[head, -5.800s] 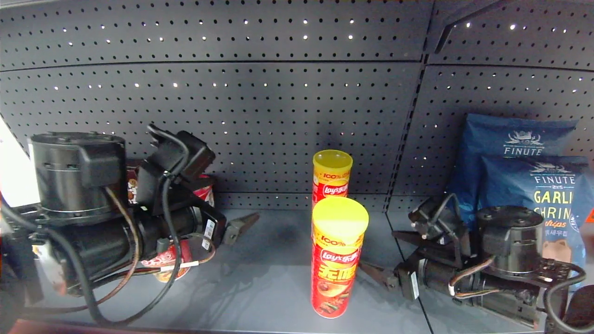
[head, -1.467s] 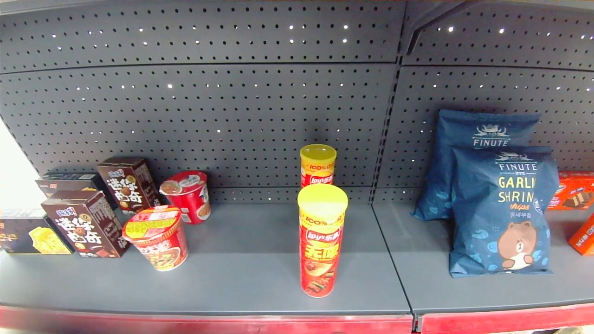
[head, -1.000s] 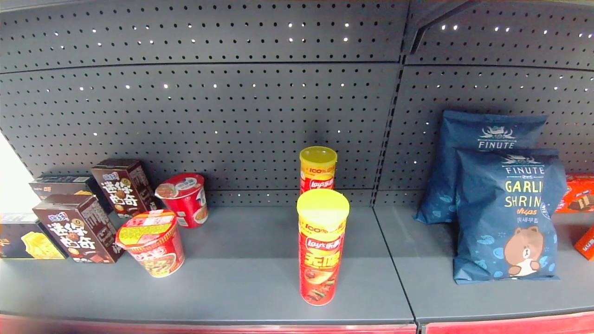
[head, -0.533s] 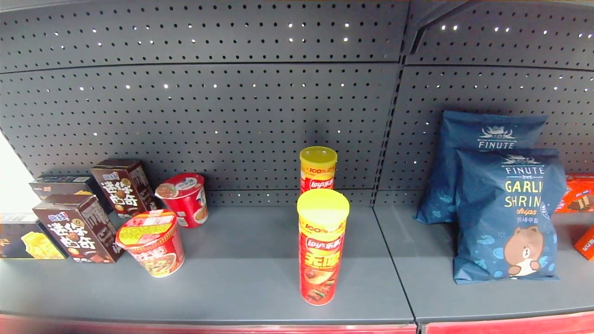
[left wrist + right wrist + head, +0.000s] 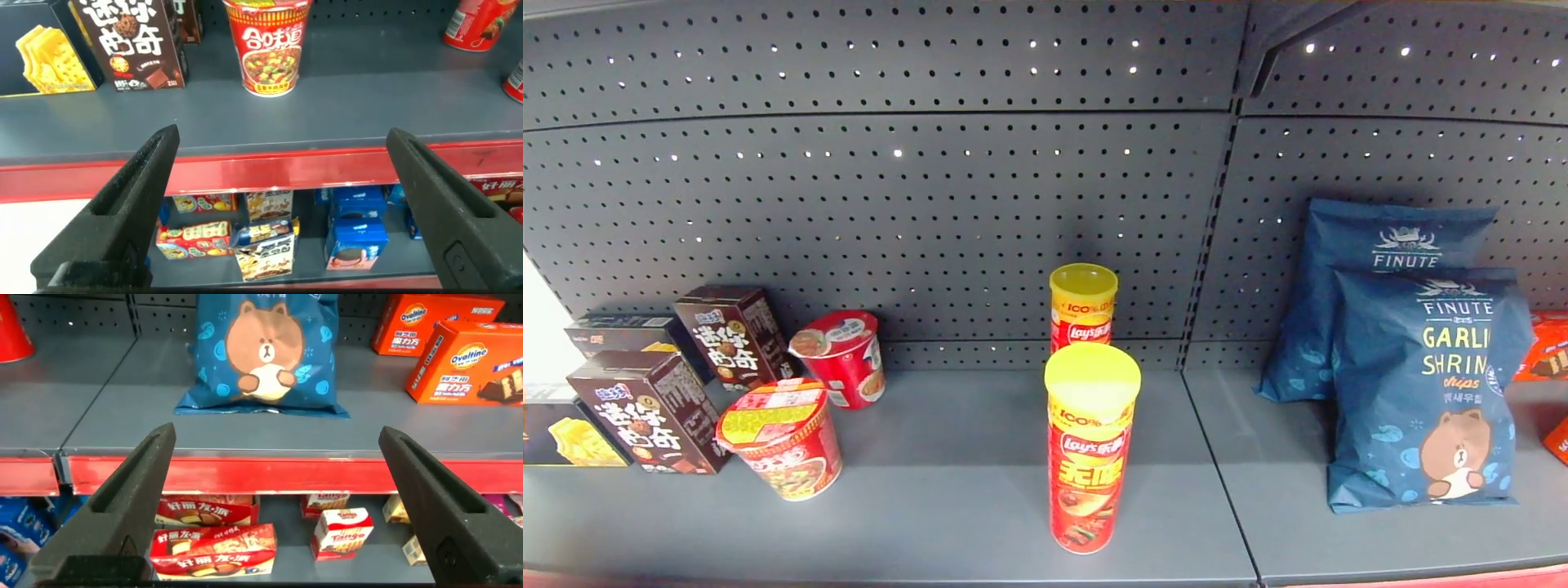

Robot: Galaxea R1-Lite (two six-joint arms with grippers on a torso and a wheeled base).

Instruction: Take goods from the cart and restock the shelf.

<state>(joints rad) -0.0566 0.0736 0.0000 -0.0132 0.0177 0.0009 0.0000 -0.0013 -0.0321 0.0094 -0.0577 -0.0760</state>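
Left wrist view gives us the left gripper (image 5: 282, 131), its two black fingers spread wide with nothing between them. It hangs in front of the red front edge of the grey metal shelf (image 5: 343, 106), facing a red paper noodle cup (image 5: 267, 45). The right gripper (image 5: 276, 429) is just as wide apart and empty, held before the shelf's red edge and facing a dark blue snack bag printed with a brown bear (image 5: 260, 351). In the head view we see a tall red cylindrical chip can with a yellow plastic lid (image 5: 1092, 457) standing upright near the shelf's front, long axis vertical, lid up, label facing us. A second can (image 5: 1082, 309) of the same kind stands directly behind it, close to the perforated back panel (image 5: 931, 229).
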